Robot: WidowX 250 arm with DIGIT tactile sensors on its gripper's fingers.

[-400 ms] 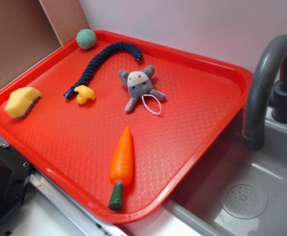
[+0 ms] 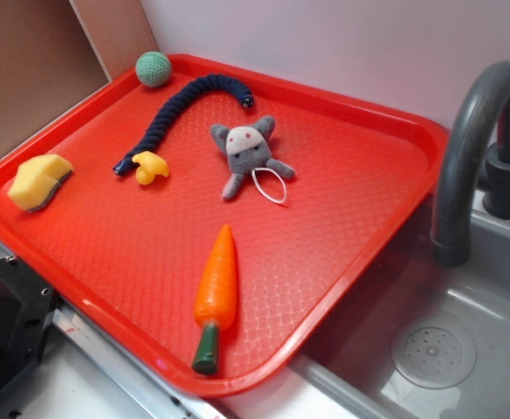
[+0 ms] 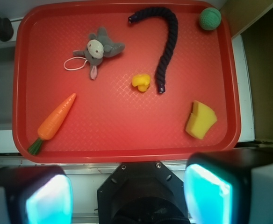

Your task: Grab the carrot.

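The carrot (image 2: 217, 284) (image 3: 56, 120), orange with a dark green stem, lies flat on the red tray (image 2: 351, 166) (image 3: 127, 140) near its front edge. In the wrist view it is at the lower left, far from my gripper (image 3: 127, 198). The gripper hangs high over the near side of the tray, open, its two blue pads wide apart with nothing between them. It does not show in the exterior view.
On the tray also lie a grey plush toy (image 2: 248, 155), a dark blue rope (image 2: 178, 109), a small yellow toy (image 2: 150, 166), a yellow sponge wedge (image 2: 38, 182) and a green ball (image 2: 154, 69). A grey sink (image 2: 430, 349) with a faucet (image 2: 473, 148) stands to the right.
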